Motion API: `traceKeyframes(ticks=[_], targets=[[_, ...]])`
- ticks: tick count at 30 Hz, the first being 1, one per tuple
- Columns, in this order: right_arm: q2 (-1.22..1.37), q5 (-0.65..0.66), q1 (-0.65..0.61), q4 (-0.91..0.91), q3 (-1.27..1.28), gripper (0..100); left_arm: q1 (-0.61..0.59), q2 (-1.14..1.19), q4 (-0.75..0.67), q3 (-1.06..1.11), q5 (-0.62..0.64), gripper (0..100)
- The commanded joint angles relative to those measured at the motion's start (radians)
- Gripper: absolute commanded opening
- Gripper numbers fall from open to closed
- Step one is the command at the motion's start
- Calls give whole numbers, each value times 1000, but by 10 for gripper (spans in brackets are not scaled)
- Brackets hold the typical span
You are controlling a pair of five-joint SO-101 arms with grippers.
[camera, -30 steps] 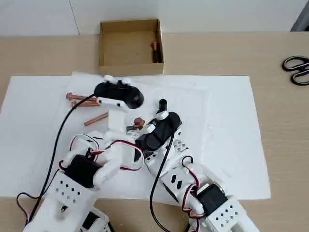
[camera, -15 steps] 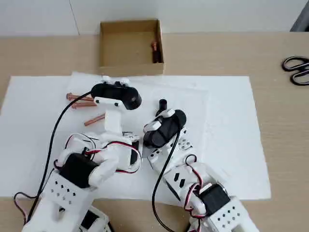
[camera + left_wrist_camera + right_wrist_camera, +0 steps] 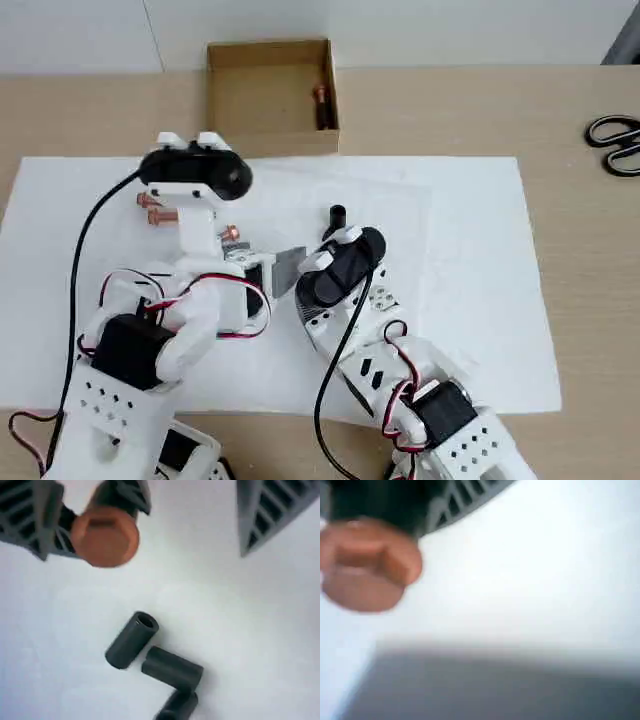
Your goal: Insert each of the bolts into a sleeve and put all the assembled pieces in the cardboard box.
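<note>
Shift: the left arm's black wrist housing (image 3: 195,175) has swung from the middle of the white paper sheet (image 3: 470,300) toward its left side. It now sits just beside the loose copper-coloured bolts (image 3: 150,205) lying there. The right arm (image 3: 340,262) is almost where it was half a second ago.
Bolt: a copper head showed between the two arms a second ago. Now a copper-coloured hex-headed metal bolt (image 3: 105,537) sits further left, close against the left arm.
Meaning: by my reading, a bolt is already in a sleeve, held by the right gripper, and the left arm is drawing away.
Grip, left: the left gripper (image 3: 150,550) is spread wide. The bolt's head lies against one jaw and the other jaw is well apart from it, so nothing is pinched between them — the right gripper bears the bolt.
Grip, right: the right gripper (image 3: 305,290) is tucked under its own wrist near the sheet's middle, and it holds the bolt in its sleeve.
Sleeves: three short black cylindrical sleeves (image 3: 132,640) lie on the paper below the left gripper, close together, and the nearest one's bore shows empty.
Box: the brown cardboard box (image 3: 225,100) stands at the sheet's far edge, with one assembled bolt-and-sleeve piece (image 3: 322,105) against a side wall.
</note>
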Motion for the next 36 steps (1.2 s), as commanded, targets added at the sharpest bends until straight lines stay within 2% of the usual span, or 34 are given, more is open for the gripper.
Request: traceKeyframes(ticks=[1, 9, 13, 21, 26, 33, 36], targets=[[-18, -5, 8, -4, -21, 4, -58, -11, 9, -41, 3, 235], [-4, 0, 189, -4, -49, 4, -313, -8, 199, -41, -5, 235], [156, 12, 266, 61, -227, 4, -390, -8, 236, -38, -63, 235], [840, 21, 300, 76, -876, 4, -526, -8, 204, -35, -305, 234], [1288, 20, 300, 64, -1327, 4, -539, -8, 210, -22, -307, 233], [1824, 28, 332, -205, -1806, 4, -535, -9, 203, 28, -307, 233], [2008, 28, 335, -268, -1973, 4, -539, -9, 204, 31, -305, 233]])
